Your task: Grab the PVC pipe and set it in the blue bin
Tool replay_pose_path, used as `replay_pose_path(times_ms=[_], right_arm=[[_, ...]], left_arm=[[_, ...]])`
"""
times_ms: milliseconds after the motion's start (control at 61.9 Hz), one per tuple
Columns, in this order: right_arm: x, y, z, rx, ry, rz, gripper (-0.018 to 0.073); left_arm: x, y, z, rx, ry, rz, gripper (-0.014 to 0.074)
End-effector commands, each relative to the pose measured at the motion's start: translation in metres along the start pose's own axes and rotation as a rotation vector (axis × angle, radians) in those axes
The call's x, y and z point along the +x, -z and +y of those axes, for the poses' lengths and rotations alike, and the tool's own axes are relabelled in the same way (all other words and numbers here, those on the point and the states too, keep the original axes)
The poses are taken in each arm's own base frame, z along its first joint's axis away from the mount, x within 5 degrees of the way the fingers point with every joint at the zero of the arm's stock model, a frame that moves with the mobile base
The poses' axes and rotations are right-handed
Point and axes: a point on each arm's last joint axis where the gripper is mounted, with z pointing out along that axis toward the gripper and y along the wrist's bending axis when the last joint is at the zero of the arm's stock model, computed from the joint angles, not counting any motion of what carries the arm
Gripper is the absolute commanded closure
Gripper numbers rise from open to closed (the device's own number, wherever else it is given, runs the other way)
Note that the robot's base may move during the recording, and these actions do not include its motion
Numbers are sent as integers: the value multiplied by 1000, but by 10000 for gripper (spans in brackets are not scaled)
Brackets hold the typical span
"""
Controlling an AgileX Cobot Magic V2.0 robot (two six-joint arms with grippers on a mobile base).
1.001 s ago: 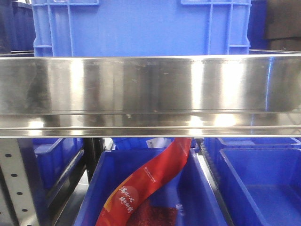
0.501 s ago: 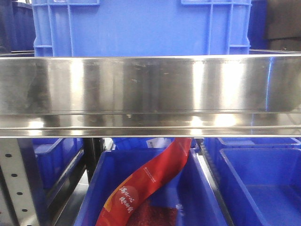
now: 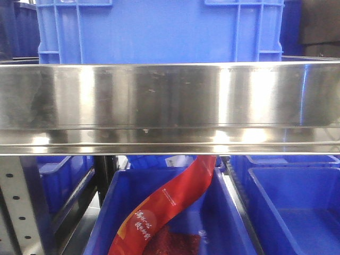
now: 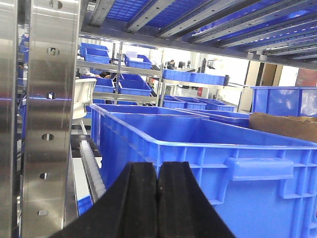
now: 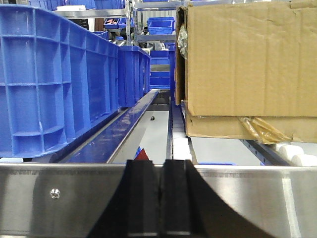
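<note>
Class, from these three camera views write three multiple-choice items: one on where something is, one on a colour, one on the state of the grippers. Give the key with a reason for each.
1. Where is the red packet in the front view?
A. On top of the steel rail
B. In a blue bin below the steel rail
C. Inside the cardboard box

2. What colour is the large crate left of the cardboard box in the right wrist view?
A. Blue
B. Green
C. Grey

3. How do the jaws of the two grippers stand?
A. Both wide open
B. Left open, right shut
C. Both shut with nothing between them

Key: 1 B, the packet leans in the bin under the steel rail. 2 A, its ribbed wall is plainly blue. 3 C, the left gripper and the right gripper each show black jaws pressed together, holding nothing.
</note>
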Motion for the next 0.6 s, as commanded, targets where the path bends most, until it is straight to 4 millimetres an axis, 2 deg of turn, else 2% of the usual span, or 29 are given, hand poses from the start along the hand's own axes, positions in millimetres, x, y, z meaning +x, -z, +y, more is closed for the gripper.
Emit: replay_pose_path(times_ms=[0,145,258,371,581], right_arm=[[-2,0,0,2,-4,-29,727],[-2,0,0,2,-4,-29,727],[-2,0,0,2,-4,-29,727],[-2,0,0,2,-4,-29,727],[-2,0,0,2,-4,-29,727]], left_arm=[[-1,1,0,1,-1,-18,707],[-1,1,4,-45,-9,-17,707],[12,1,11,-124,-25,20,707],[31,6,19,-210,-42,56,707],[81,21,32,-336,-57,133,707]])
